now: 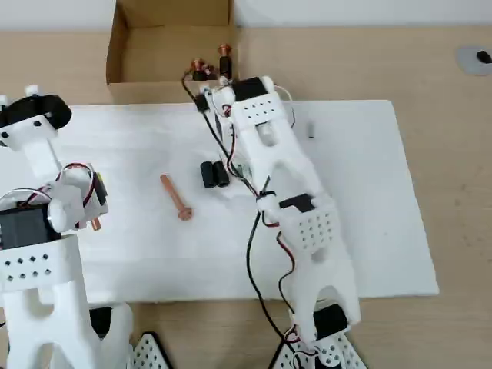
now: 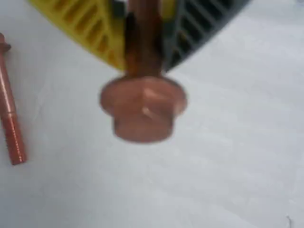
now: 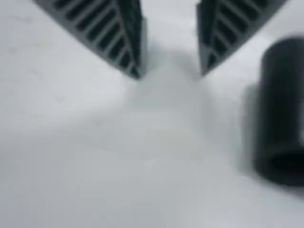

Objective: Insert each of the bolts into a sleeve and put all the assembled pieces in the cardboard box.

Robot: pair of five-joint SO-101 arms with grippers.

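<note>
My left gripper [image 2: 142, 57] is shut on the shank of a copper bolt [image 2: 142, 109], its hex head hanging just above the white mat [image 2: 228, 180]. In the high view this held bolt [image 1: 96, 224] is over the mat's left part. A second copper bolt [image 1: 176, 197] [image 2: 9, 118] lies loose on the mat. Two black sleeves [image 1: 215, 174] lie together mid-mat. My right gripper [image 3: 168, 73] stands open just over the mat, with nothing between its dark fingers and one black sleeve [image 3: 280, 114] close beside it. The cardboard box [image 1: 115, 54] stands at the back.
Three bolt-and-sleeve pieces [image 1: 211, 65] stand at the box's near right corner. A small dark part [image 1: 311, 129] lies on the mat to the right of the right arm [image 1: 307, 223]. A grey disc [image 1: 473, 60] sits at the table's far right.
</note>
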